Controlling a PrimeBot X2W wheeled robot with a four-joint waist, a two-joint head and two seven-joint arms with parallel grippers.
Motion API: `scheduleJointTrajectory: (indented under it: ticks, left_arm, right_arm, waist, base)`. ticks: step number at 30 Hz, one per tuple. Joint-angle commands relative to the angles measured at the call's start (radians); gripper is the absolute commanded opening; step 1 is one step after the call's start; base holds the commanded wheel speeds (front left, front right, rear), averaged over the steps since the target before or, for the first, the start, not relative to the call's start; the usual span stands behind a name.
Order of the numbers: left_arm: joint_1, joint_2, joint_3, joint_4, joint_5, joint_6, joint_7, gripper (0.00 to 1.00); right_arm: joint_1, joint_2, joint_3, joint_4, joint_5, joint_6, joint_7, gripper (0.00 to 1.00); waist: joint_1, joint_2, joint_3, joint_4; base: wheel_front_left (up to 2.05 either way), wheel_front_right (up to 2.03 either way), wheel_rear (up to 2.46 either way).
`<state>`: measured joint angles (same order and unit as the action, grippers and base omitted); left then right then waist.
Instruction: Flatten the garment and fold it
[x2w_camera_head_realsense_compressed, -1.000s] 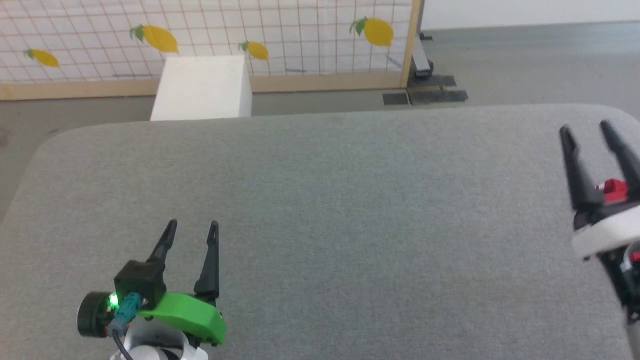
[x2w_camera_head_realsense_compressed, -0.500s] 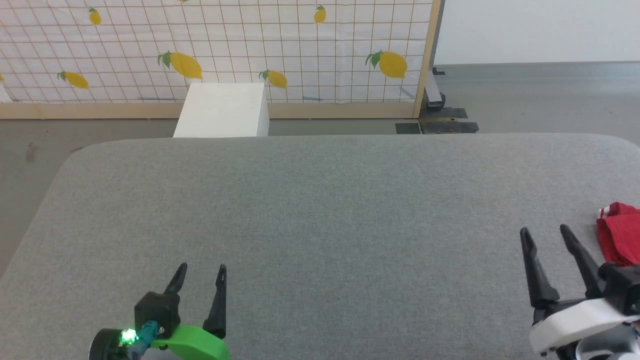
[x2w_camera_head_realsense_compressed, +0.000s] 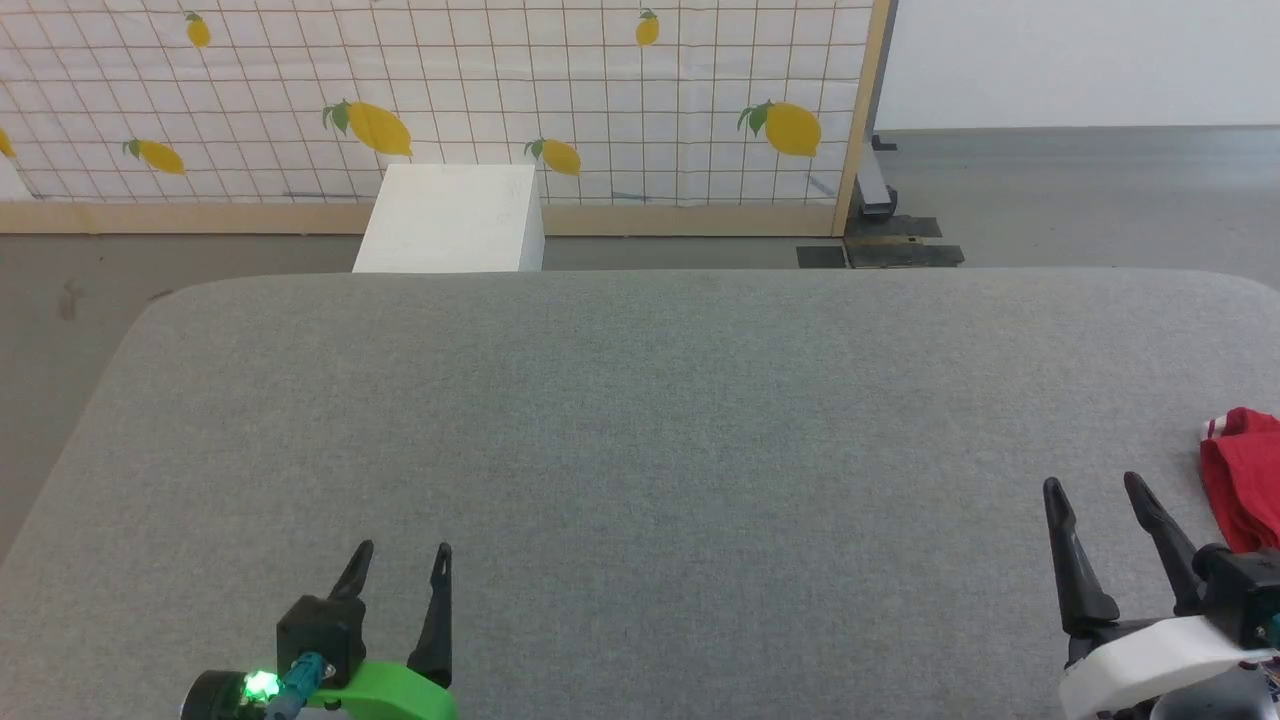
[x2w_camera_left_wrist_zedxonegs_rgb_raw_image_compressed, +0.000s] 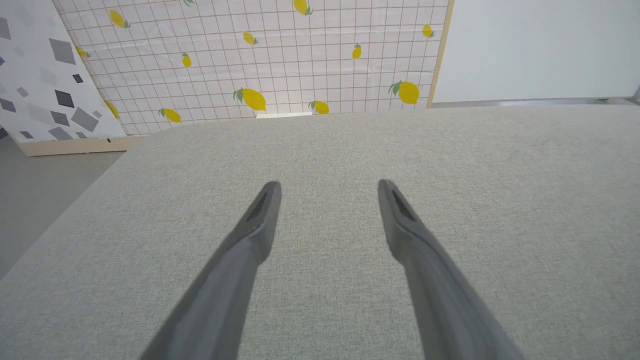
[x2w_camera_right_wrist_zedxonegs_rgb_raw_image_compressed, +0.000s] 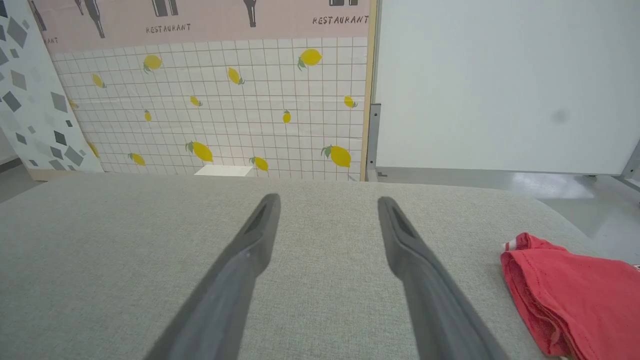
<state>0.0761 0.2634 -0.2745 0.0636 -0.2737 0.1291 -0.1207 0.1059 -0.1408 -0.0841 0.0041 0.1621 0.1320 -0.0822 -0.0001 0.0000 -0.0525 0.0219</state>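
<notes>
Both arms reach forward well above the grey padded tabletop (x2w_camera_head_realsense_compressed: 640, 420), fingers pointing away from the robot; the left gripper (x2w_camera_head_realsense_compressed: 404, 550) at the near left and the right gripper (x2w_camera_head_realsense_compressed: 1091, 482) at the near right both stand spread wide, grasping nothing; broad open surface stretches between them to the rounded far corners; the garment (x2w_camera_head_realsense_compressed: 1240, 490), a folded red bundle, lies just right of the right gripper, its visible part running near-to-far, white trim at the far tip.
</notes>
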Motion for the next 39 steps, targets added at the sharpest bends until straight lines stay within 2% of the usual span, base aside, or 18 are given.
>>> scheduleJointTrajectory:
  ticks: [1,21,22,39]
  left_arm:
    - [-0.007,0.009,-0.001,0.006,0.009,0.007,-0.009,1.00]
    - [-0.013,0.015,-0.008,0.001,-0.011,0.008,-0.024,1.00]
    - [-0.001,0.011,-0.006,0.005,-0.010,0.005,-0.018,0.00]
    - [-0.008,-0.012,0.023,-0.002,0.019,-0.009,-0.003,0.00]
  right_arm:
    - [0.013,0.006,-0.003,-0.001,-0.011,-0.001,0.002,1.00]
    - [0.011,0.021,0.000,0.010,-0.009,-0.001,0.004,1.00]
    - [0.000,0.019,-0.001,0.008,-0.005,0.000,0.003,0.00]
    - [-0.011,0.026,0.008,0.007,-0.021,0.000,0.011,0.00]
  waist:
    - [0.0001,0.0000,0.000,0.000]
    - [0.0001,0.0000,-0.009,-0.005]
    - [0.0001,0.0000,-0.009,-0.005]
    - [0.0001,0.0000,-0.003,-0.007]
  base:
    - [0.00,0.00,0.00]
    - [0.00,0.00,0.00]
    - [0.00,0.00,0.00]
    - [0.00,0.00,0.00]
